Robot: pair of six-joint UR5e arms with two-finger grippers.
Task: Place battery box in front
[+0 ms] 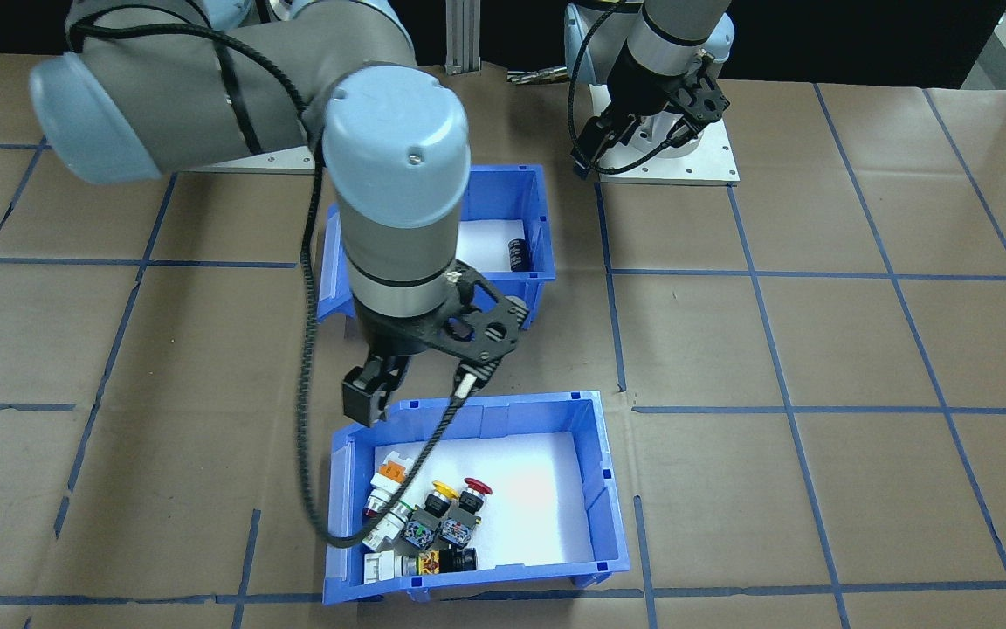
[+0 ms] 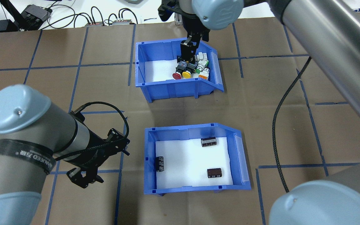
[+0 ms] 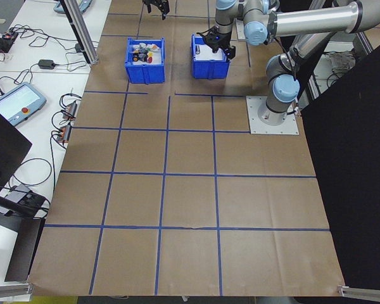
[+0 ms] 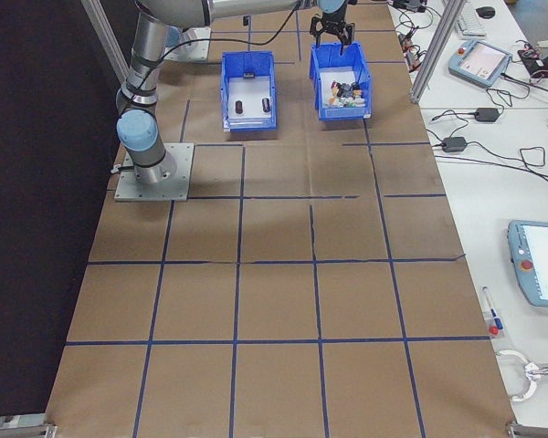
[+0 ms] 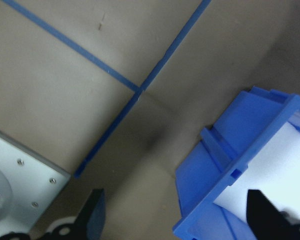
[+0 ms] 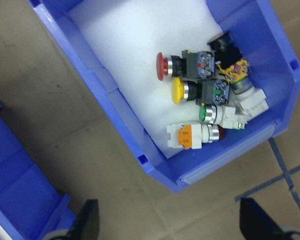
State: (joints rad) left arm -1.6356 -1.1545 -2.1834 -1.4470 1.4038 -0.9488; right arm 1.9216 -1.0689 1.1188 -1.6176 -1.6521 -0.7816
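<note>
Shows a worktop (image 2: 292, 93) covered in brown paper and squared off by blue tape lines (image 2: 58, 67), with two blue bins in line near its middle. Places the battery box (image 2: 195, 187) on the robot's side, flat on the paper, its sloped cut-away side towards the robot's right. Reveals inside it a white foam floor (image 2: 189, 162) and three dark cylinders (image 2: 214, 172), lying well apart from one another. Sets the switch bin (image 2: 173, 87) beyond it, on the operators' side, with colourful push-button switches (image 2: 190, 67) heaped at its sloped end.

Catches the right claw (image 2: 188, 56) hanging over the switch bin near its robot-side rim, fingers (image 6: 87, 222) spread wide in the wrist view and gripping nothing. Finds the left claw (image 2: 84, 179) above bare paper just beside the battery box, apart from its left wall, fingers (image 5: 95, 220) likewise spread and empty.

Takes in, around the worktop, a grey mount plate (image 3: 272, 117) bolted under the left arm's base and a black panel (image 3: 354, 177) behind the robot. Picks out, on the operators' side, an aluminium post (image 3: 82, 31) and white side benches (image 4: 493, 137) strewn with cables, plus a teach pendant (image 3: 16, 104) lying face up.
</note>
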